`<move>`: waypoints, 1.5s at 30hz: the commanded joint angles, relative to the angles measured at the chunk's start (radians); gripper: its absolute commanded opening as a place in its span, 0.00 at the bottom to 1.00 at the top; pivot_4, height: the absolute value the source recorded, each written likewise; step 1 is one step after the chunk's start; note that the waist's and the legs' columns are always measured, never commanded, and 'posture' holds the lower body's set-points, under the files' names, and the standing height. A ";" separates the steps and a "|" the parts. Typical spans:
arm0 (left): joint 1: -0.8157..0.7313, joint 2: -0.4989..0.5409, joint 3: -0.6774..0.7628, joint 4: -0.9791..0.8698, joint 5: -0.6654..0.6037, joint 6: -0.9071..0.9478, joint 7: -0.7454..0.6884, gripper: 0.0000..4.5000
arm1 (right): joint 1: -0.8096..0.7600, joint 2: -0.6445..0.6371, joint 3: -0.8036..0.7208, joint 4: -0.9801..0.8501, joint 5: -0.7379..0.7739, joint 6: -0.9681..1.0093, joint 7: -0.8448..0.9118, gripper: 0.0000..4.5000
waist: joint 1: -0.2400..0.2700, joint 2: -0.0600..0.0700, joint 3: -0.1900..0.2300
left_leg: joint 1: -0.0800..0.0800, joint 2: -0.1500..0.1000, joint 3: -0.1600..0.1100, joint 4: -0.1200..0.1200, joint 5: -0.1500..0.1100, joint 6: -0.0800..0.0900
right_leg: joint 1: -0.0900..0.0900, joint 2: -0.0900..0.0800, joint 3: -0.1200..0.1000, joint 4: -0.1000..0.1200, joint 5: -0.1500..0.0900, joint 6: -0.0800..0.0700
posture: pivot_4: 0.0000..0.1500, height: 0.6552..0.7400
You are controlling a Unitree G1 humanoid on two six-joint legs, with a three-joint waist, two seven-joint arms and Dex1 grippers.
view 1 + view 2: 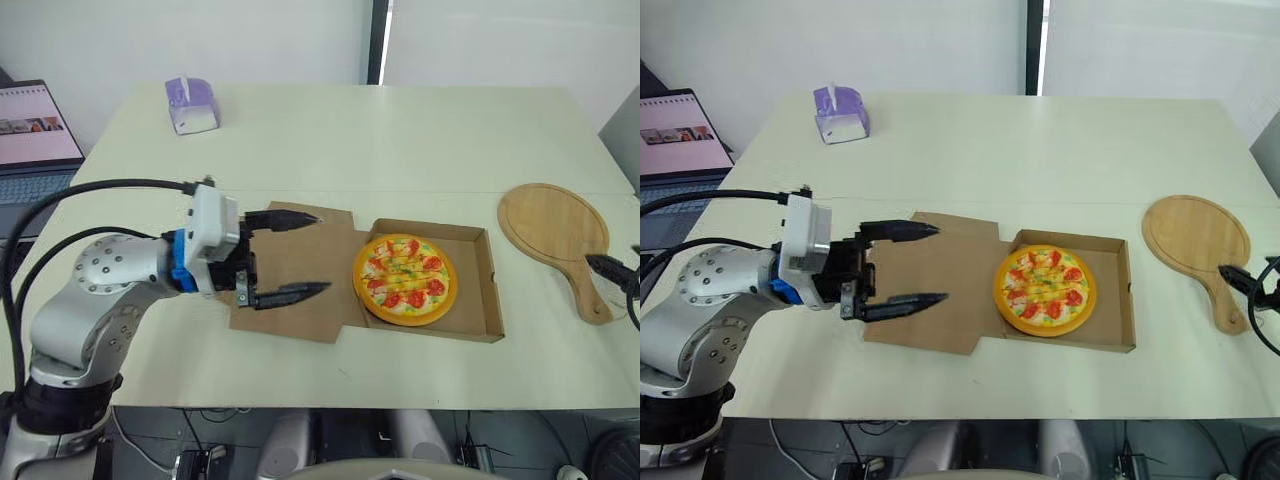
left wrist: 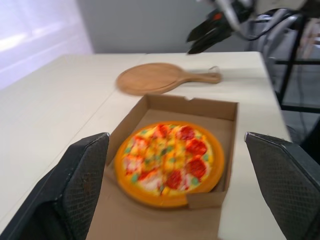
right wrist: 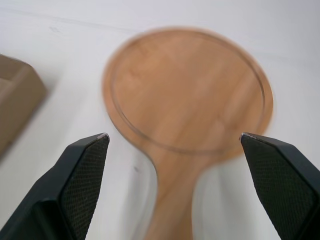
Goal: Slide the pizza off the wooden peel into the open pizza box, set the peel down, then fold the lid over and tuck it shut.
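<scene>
1 pizza in 1 box, 1 peel nearby; L fingers, R fingers wide.

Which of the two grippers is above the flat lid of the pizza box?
The left gripper: its open fingers reach over the lid. The right gripper is far off, near the handle of the peel.

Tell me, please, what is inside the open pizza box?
The pizza lies flat inside the pizza box, taking up most of its tray. The floor beneath it is covered and cannot be seen.
</scene>
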 commanded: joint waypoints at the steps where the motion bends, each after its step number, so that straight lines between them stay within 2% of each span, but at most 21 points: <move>1: 0.112 -0.030 0.144 -0.025 -0.065 0.051 0.116 1.00 | -0.064 -0.003 0.059 -0.119 0.059 -0.140 0.097 1.00 | -0.002 0.000 0.000 | 0.000 0.000 0.000 0.000 0.000 0.000 | 0.000 0.000 0.000 0.000 0.000 0.000 | 1.00 0.82; 6: 0.364 -0.148 0.325 -0.114 -0.182 0.130 0.315 1.00 | -0.227 -0.030 0.269 -0.175 0.108 -0.189 0.241 1.00 | -0.001 -0.003 0.002 | 0.000 0.000 -0.001 0.000 0.000 0.000 | 0.000 -0.001 -0.001 -0.001 0.000 0.000 | 1.00 0.82; 12: 0.649 -0.296 0.501 -0.185 -0.541 0.198 0.546 1.00 | -0.434 -0.044 0.500 -0.173 0.154 -0.165 0.421 1.00 | 0.015 -0.006 0.003 | 0.000 0.000 -0.003 0.000 0.000 0.000 | 0.000 -0.003 -0.003 -0.002 0.000 -0.001 | 1.00 0.82; 16: 0.798 -0.400 0.502 -0.188 -0.713 0.185 0.721 1.00 | -0.531 -0.021 0.579 -0.136 0.162 -0.180 0.493 1.00 | 0.031 -0.006 0.003 | -0.001 -0.002 -0.003 0.000 0.000 0.000 | 0.000 -0.006 -0.004 -0.002 0.000 -0.001 | 1.00 0.82; 21: 0.925 -0.468 0.380 -0.237 -0.901 0.183 0.907 1.00 | -0.577 0.009 0.623 -0.121 0.158 -0.193 0.525 1.00 | 0.035 -0.008 0.002 | -0.001 -0.002 -0.003 0.000 -0.002 0.002 | 0.000 -0.006 -0.005 -0.003 0.000 -0.001 | 1.00 0.82; 28: 0.895 -0.455 0.192 -0.257 -1.104 0.121 1.140 1.00 | -0.560 0.016 0.623 -0.136 0.153 -0.194 0.518 1.00 | 0.034 -0.007 0.002 | -0.001 -0.002 -0.003 0.000 -0.001 0.001 | 0.000 -0.006 -0.005 -0.002 -0.001 -0.002 | 1.00 0.82; 31: 0.859 -0.444 0.108 -0.241 -1.154 0.094 1.255 1.00 | -0.558 0.009 0.618 -0.145 0.155 -0.187 0.513 1.00 | 0.034 -0.007 0.002 | -0.001 -0.002 -0.003 0.000 -0.001 0.000 | 0.000 -0.006 -0.005 -0.002 -0.001 -0.002 | 1.00 0.82; 39: 0.734 -0.472 -0.030 -0.194 -1.166 0.006 1.406 1.00 | -0.567 0.002 0.616 -0.158 0.159 -0.170 0.506 1.00 | 0.034 -0.007 0.002 | -0.001 -0.003 -0.002 0.000 0.000 -0.001 | 0.000 -0.006 -0.005 -0.002 -0.001 -0.003 | 1.00 0.82; 44: 0.676 -0.489 -0.092 -0.162 -1.154 -0.016 1.436 1.00 | -0.573 -0.003 0.615 -0.162 0.160 -0.163 0.505 1.00 | 0.034 -0.007 0.002 | -0.001 -0.003 -0.002 0.000 0.000 -0.001 | 0.001 -0.006 -0.005 -0.002 -0.001 -0.003 | 1.00 0.82; 45: 0.668 -0.489 -0.098 -0.155 -1.151 -0.018 1.437 0.96 | -0.574 -0.004 0.614 -0.162 0.160 -0.163 0.504 1.00 | 0.035 -0.007 0.002 | -0.001 -0.003 -0.002 0.000 0.000 -0.001 | 0.001 -0.006 -0.005 -0.002 -0.001 -0.003 | 1.00 0.82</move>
